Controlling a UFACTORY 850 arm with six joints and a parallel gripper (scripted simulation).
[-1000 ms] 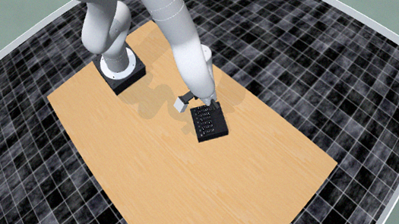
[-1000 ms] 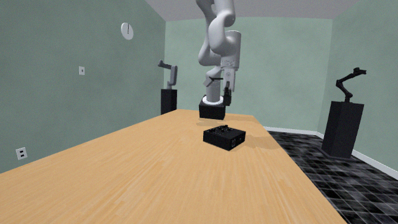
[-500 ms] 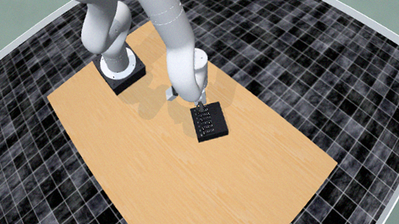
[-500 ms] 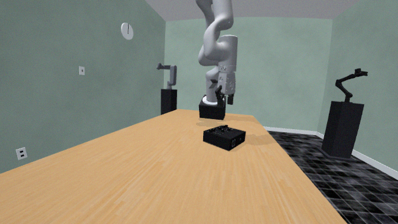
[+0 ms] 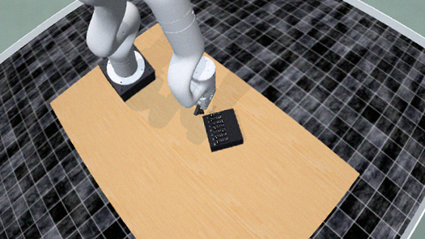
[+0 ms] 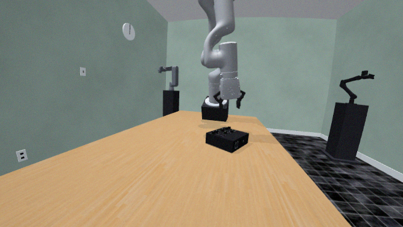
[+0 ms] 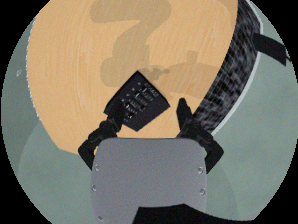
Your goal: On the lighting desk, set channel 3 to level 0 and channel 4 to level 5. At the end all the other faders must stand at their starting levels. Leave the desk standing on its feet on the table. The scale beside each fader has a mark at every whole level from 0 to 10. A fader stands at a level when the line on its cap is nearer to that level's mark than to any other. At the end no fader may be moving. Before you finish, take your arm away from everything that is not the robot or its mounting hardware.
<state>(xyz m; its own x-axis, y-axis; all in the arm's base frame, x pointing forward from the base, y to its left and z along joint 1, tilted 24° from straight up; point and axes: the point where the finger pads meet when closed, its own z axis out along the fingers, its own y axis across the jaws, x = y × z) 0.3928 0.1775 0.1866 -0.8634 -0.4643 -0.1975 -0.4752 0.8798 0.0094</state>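
The pincer (image 6: 230, 102) hung spread wide and empty, well above the counter (image 6: 126, 178). In the top view the lighting desk (image 5: 233, 137) lay toward five o'clock from it, standing on the counter, its fader rows stacked along twelve-to-six.

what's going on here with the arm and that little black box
A single white arm hangs over a small black lighting desk that sits flat on a wooden table. Its end effector is open and holds nothing, well above the desk and not touching it. The desk has a row of faders on top; their levels are too small to read. No fader is being handled right now.
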